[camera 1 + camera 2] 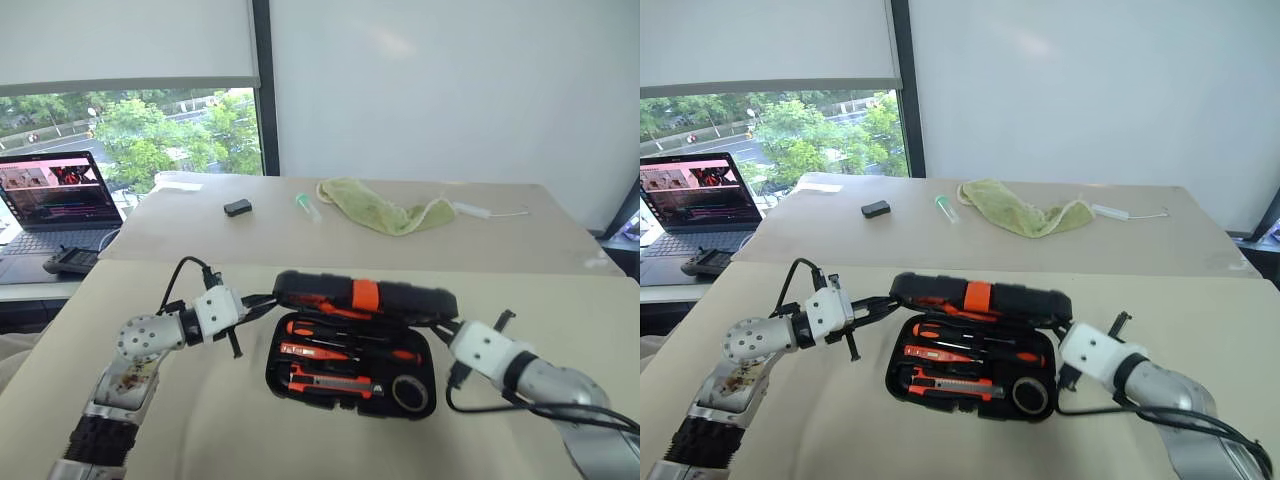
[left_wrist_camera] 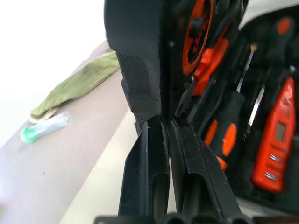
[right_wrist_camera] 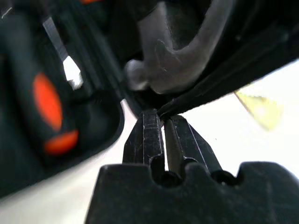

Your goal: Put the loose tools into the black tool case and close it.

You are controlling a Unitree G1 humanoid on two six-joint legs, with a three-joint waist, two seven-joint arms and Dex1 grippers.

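The black tool case [image 1: 274, 381] lies on the beige table in front of me, its lid [image 1: 410, 298] with the orange latch [image 1: 365, 294] tilted half way over the base. In the moulded slots lie orange-and-black screwdrivers [image 1: 345, 332], a slim red screwdriver [image 1: 312, 350], an orange-black utility knife [image 1: 330, 385] and a dark tape roll [image 1: 410, 392]. My left gripper [image 1: 262, 303] is shut, its tips against the lid's left end [image 2: 140, 93]. At the lid's right end my right gripper [image 1: 441, 324] is shut too, its tips [image 3: 161, 116] touching the lid's thin edge.
On the far table lie a small black box [image 1: 237, 207], a green-capped tube [image 1: 307, 207], a yellow-green cloth [image 1: 385, 212] and a white cable [image 1: 490, 212]. An open laptop [image 1: 55, 195] and a dark handset [image 1: 70, 262] sit on a desk at the left.
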